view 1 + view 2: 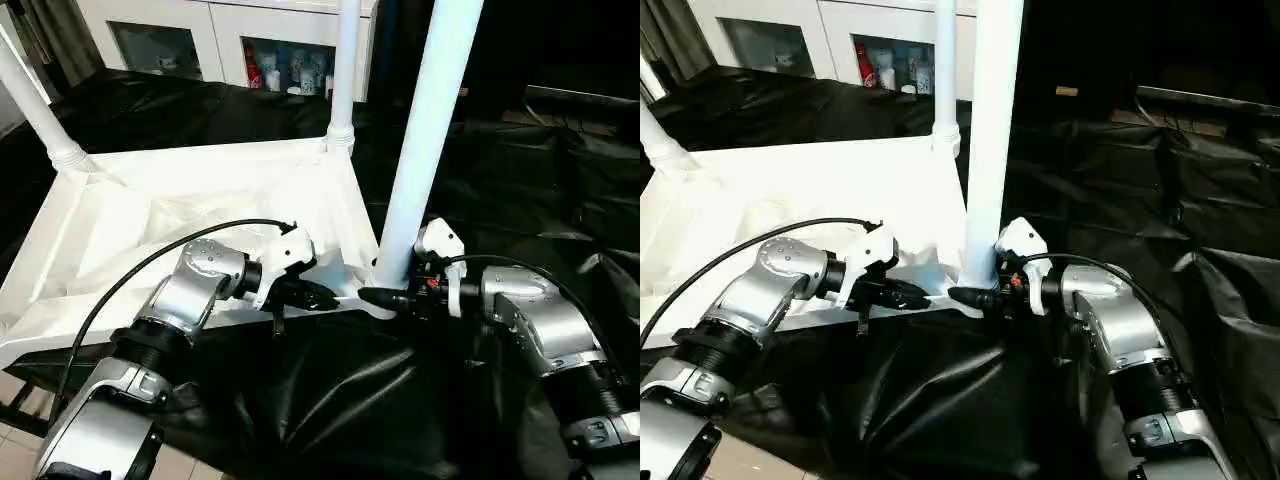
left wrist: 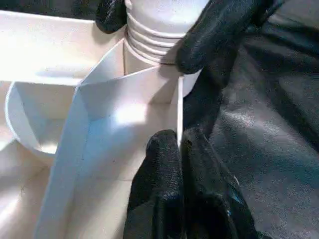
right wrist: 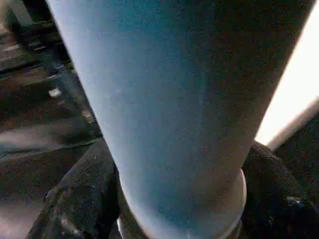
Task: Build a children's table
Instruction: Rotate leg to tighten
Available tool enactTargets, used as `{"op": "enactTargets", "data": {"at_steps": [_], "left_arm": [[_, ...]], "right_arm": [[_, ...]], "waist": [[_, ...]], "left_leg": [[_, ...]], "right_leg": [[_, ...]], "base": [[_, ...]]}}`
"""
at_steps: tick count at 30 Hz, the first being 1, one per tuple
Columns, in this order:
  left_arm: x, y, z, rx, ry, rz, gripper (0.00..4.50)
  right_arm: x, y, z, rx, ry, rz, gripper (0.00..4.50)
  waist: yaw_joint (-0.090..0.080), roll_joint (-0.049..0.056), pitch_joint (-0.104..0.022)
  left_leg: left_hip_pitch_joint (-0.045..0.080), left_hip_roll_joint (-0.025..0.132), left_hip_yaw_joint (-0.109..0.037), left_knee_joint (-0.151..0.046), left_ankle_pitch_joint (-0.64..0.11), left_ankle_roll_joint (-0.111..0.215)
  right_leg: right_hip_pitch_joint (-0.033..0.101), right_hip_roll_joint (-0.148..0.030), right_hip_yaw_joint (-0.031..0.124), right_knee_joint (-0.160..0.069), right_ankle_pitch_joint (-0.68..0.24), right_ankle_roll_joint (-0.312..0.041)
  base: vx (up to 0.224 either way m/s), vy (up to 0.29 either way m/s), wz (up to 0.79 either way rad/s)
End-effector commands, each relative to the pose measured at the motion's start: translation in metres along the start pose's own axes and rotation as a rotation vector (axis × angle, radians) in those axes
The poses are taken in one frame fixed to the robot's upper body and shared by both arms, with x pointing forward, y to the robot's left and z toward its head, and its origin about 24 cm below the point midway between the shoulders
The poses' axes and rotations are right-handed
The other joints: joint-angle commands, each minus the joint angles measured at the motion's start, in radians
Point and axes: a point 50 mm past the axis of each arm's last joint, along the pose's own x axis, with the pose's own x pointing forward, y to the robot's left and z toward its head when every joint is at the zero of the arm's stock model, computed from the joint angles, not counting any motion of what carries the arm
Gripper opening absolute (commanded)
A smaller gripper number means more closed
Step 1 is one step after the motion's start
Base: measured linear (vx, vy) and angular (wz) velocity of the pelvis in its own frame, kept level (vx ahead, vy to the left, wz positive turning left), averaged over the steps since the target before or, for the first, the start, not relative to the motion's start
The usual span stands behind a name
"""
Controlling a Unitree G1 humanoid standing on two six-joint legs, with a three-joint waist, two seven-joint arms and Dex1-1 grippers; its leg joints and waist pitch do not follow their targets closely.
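Note:
The children's table top (image 1: 200,200) lies upside down on black cloth, its ribbed white underside facing up. Three white legs stand in its corner sockets: one at the far left (image 1: 35,100), one at the far right (image 1: 345,60), and a thick one at the near right corner (image 1: 425,130). My right gripper (image 1: 385,297) is closed around the base of that near leg; its black fingers (image 2: 214,35) press the ribbed collar (image 2: 154,37) from both sides. My left gripper (image 1: 315,296) is shut on the top's thin near rim (image 2: 178,104), right beside the same corner.
Crumpled black sheeting (image 1: 330,400) covers the surface around and under the top. White cabinets with glass doors (image 1: 250,40) stand behind. A bit of tiled floor (image 1: 15,450) shows at the near left.

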Motion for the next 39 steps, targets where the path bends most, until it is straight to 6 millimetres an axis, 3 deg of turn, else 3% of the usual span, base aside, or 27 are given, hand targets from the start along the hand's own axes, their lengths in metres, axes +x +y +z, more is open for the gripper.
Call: {"op": "enactTargets", "data": {"at_steps": [1,4,6,8,9,13,14,18,20,23,26,30,34,35,39], "left_arm": [[0.018,-0.005,0.023,0.037,-0.086,-0.016,0.0],[0.022,0.001,0.023,0.015,-0.074,0.064,0.0],[0.028,0.006,0.025,-0.013,-0.07,0.148,0.0],[0.038,0.012,0.031,-0.054,-0.08,0.25,0.0],[0.042,0.014,0.034,-0.068,-0.088,0.29,0.0],[0.059,0.012,0.044,-0.071,-0.124,0.344,0.0],[0.061,0.01,0.045,-0.064,-0.123,0.339,0.0],[0.064,0.006,0.044,-0.047,-0.116,0.307,0.0],[0.064,0.005,0.043,-0.041,-0.116,0.297,0.0],[0.059,0.0,0.038,-0.012,-0.116,0.216,0.0],[0.053,-0.004,0.034,0.023,-0.115,0.144,0.0],[0.048,-0.009,0.031,0.031,-0.118,0.071,0.0],[0.036,-0.018,0.024,0.076,-0.104,-0.059,0.0],[0.033,-0.019,0.022,0.081,-0.096,-0.076,0.0],[0.02,-0.021,0.015,0.095,-0.06,-0.142,0.0]], "right_arm": [[0.023,0.011,-0.005,0.053,-0.005,-0.036,2.76],[0.031,0.008,-0.009,0.102,-0.02,-0.145,2.72],[0.038,0.004,-0.013,0.16,-0.033,-0.274,2.72],[0.048,0.001,-0.019,0.252,-0.037,-0.437,2.72],[0.052,0.002,-0.022,0.279,-0.033,-0.477,2.72],[0.072,0.015,-0.016,0.238,-0.049,-0.434,2.72],[0.073,0.016,-0.014,0.238,-0.06,-0.425,3.27],[0.073,0.016,-0.009,0.243,-0.091,-0.403,3.47],[0.072,0.015,-0.008,0.224,-0.092,-0.404,3.78],[0.06,0.012,-0.005,0.135,-0.105,-0.325,3.85],[0.047,0.013,-0.003,0.056,-0.098,-0.206,3.85],[0.034,0.016,-0.003,0.008,-0.083,-0.097,3.85],[0.011,0.017,-0.007,-0.05,-0.021,0.056,3.85],[0.006,0.018,-0.007,-0.06,-0.011,0.082,3.59],[-0.006,0.018,-0.007,-0.083,0.022,0.161,3.28]], "waist": [[-0.002,-0.012,-0.078],[-0.012,-0.012,-0.077],[-0.015,-0.015,-0.077],[-0.021,-0.011,-0.074],[-0.02,-0.012,-0.076],[-0.019,-0.013,-0.076],[-0.018,-0.012,-0.076],[-0.019,-0.01,-0.075],[-0.02,-0.011,-0.075],[-0.018,-0.011,-0.076],[-0.015,-0.014,-0.078],[-0.013,-0.014,-0.075],[-0.005,-0.01,-0.074],[-0.006,-0.01,-0.073],[0.0,-0.009,-0.071]], "left_leg": [[0.005,0.036,-0.011,-0.063,-0.155,0.061],[0.008,0.035,-0.012,-0.065,-0.169,0.043],[0.008,0.034,-0.012,-0.065,-0.174,0.042],[0.012,0.034,-0.013,-0.066,-0.196,0.027],[0.013,0.031,-0.013,-0.066,-0.199,0.023],[0.012,0.029,-0.01,-0.064,-0.201,0.042],[0.011,0.029,-0.01,-0.064,-0.198,0.049],[0.009,0.032,-0.013,-0.067,-0.204,0.058],[0.009,0.032,-0.013,-0.067,-0.208,0.056],[0.009,0.032,-0.014,-0.068,-0.214,0.059],[0.004,0.034,-0.012,-0.064,-0.18,0.085],[0.005,0.034,-0.012,-0.064,-0.182,0.092],[0.007,0.04,-0.011,-0.066,-0.191,0.099],[0.007,0.04,-0.011,-0.066,-0.197,0.097],[0.011,0.043,-0.012,-0.069,-0.223,0.08]], "right_leg": [[0.06,-0.077,0.056,-0.068,-0.273,-0.215],[0.057,-0.075,0.056,-0.073,-0.306,-0.199],[0.057,-0.074,0.056,-0.074,-0.308,-0.194],[0.05,-0.075,0.056,-0.077,-0.337,-0.194],[0.054,-0.074,0.056,-0.079,-0.344,-0.189],[0.055,-0.074,0.057,-0.081,-0.317,-0.187],[0.055,-0.073,0.057,-0.081,-0.314,-0.186],[0.056,-0.073,0.055,-0.08,-0.314,-0.186],[0.056,-0.073,0.056,-0.08,-0.314,-0.187],[0.057,-0.075,0.055,-0.08,-0.318,-0.187],[0.064,-0.073,0.058,-0.072,-0.247,-0.198],[0.063,-0.076,0.056,-0.078,-0.296,-0.199],[0.058,-0.071,0.058,-0.073,-0.275,-0.209],[0.057,-0.072,0.057,-0.073,-0.28,-0.211],[0.054,-0.074,0.059,-0.077,-0.321,-0.202]], "base": [[0.0,0.0,0.0],[0.0,0.0,0.0],[0.0,0.0,0.0],[0.0,0.0,0.0],[0.0,0.0,0.0],[0.0,0.0,0.0],[0.0,0.0,0.0],[0.0,0.0,0.0],[0.0,0.0,0.0],[0.0,0.0,0.0],[0.0,0.0,0.0],[0.0,0.0,0.0],[0.0,0.0,0.0],[0.0,0.0,0.0],[0.0,0.0,0.0]]}}
